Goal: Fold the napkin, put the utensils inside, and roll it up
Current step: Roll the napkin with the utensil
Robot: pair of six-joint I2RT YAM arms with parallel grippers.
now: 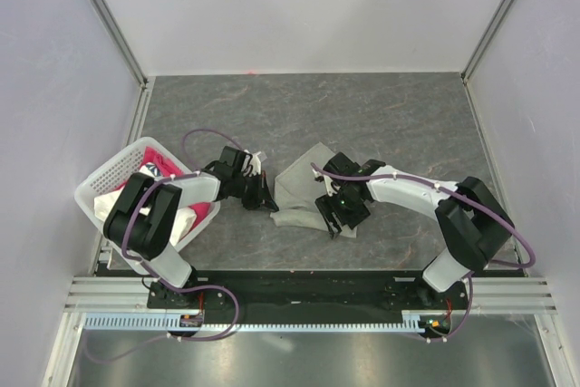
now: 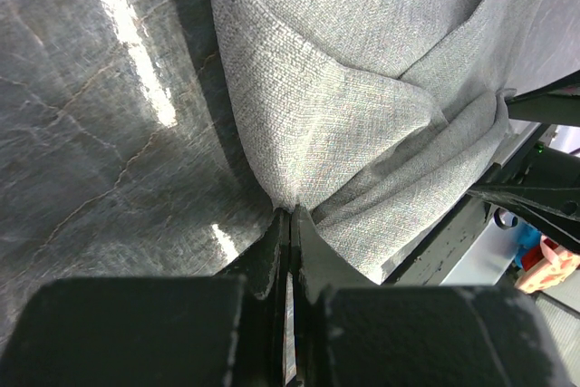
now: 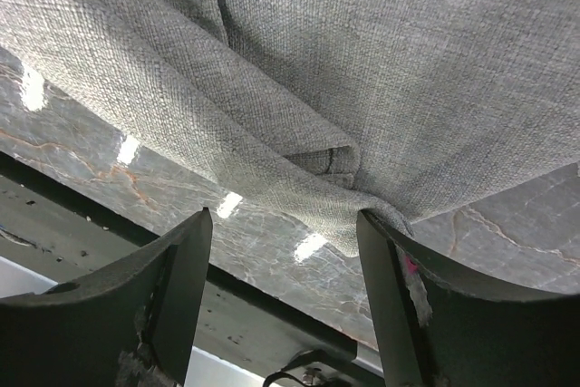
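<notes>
1. The left tool [image 2: 290,217] is closed tight. Its 2 fingers press together on a pinched fold at the left edge of the napkin [image 2: 362,70].
2. From that pinch the grey-green cloth spreads away in creased layers, with 1 flap lying over another. Its far side reaches the dark frame of the other arm.
3. The right tool [image 3: 283,217] stands wide and holds nothing. Its 2 fingers [image 3: 181,269] sit on either side of a folded corner of the napkin. In the right wrist view, the tip of that corner lies just beside the finger on the right.
4. Seen from above, the napkin lies rumpled on the table [image 1: 381,115], near the middle and between the 2 tools. The left tool is at its left edge and the right tool is over its near right part. 1 corner points toward the far wall.
5. The table is dark grey with a marbled pattern, and bright reflections show on it beside the cloth.
6. At the left edge of the table stands a white perforated basket [image 1: 98,184], well apart from the napkin. A pink cloth [image 1: 161,162] lies inside it, and the left arm's elbow hangs over its near side.
</notes>
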